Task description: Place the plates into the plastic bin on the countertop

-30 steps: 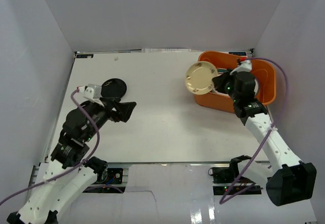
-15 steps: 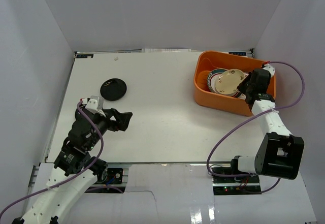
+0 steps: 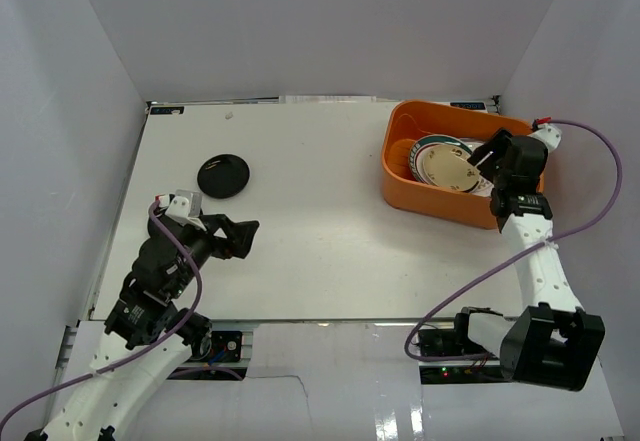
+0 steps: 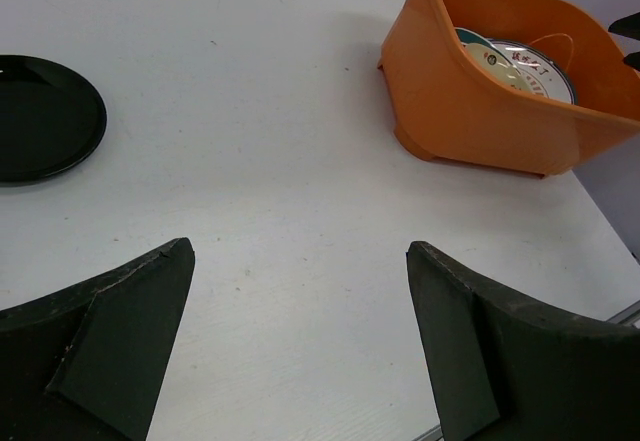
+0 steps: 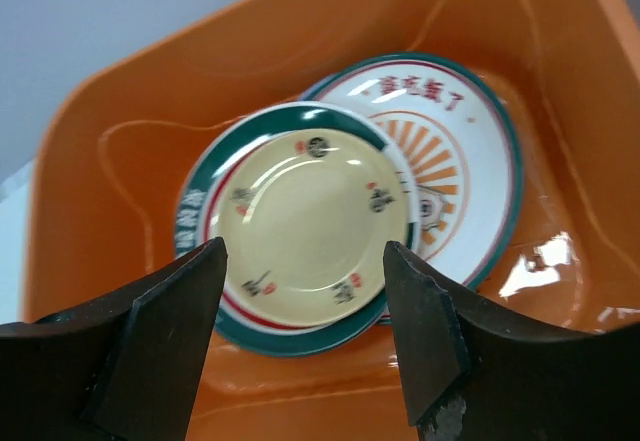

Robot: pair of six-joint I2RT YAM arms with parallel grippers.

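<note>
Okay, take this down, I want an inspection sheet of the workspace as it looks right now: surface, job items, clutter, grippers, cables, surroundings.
Surface: countertop, white, matte.
Job's things: plastic bin at the far right; inside it the cream plate lies on the green-rimmed plate, overlapping the orange-patterned plate. The black plate lies on the countertop at the far left, outside the bin.
Clutter: nothing seen.
Grippers: left gripper open, empty, above bare countertop; right gripper open above the bin, holding nothing.
Cables: left purple cable and right purple cable loop loosely, clear of the plates.
Surroundings: white walls enclose the countertop.
</note>
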